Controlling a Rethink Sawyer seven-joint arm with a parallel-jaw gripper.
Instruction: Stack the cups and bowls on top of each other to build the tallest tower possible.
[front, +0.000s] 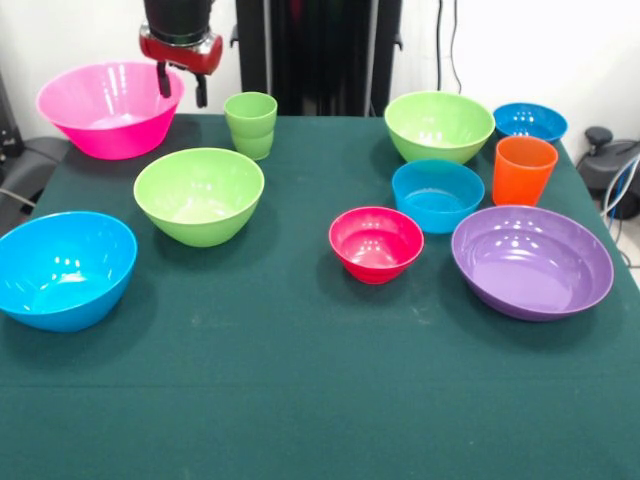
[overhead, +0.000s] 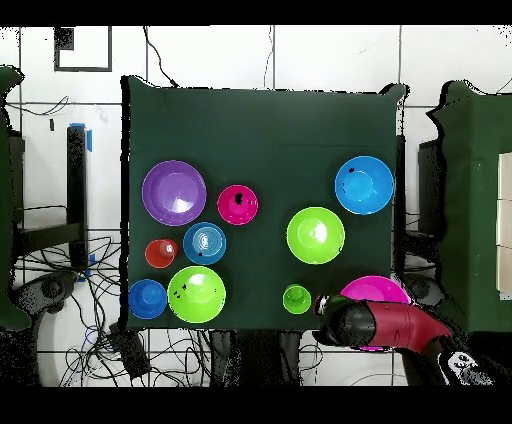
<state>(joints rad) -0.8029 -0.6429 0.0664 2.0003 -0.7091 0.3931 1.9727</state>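
Observation:
My gripper (front: 182, 88) hangs open and empty over the right rim of the big pink bowl (front: 105, 110), just left of the light green cup (front: 251, 125). From above, the red arm (overhead: 385, 325) covers part of the pink bowl (overhead: 372, 291) beside the green cup (overhead: 296, 298). All the pieces stand apart on the green cloth. One lime bowl (front: 199, 195) and a big blue bowl (front: 65, 268) sit on the left. On the right are a second lime bowl (front: 438, 126), two blue bowls (front: 437, 195) (front: 529, 122), the orange cup (front: 523, 170), the red-pink bowl (front: 376, 243) and the purple bowl (front: 531, 260).
The green tablecloth (front: 300, 400) stretches bare along the front edge. A black post (front: 318, 55) stands behind the table's far edge. Cables (overhead: 60, 300) and black furniture lie on the floor beside the table.

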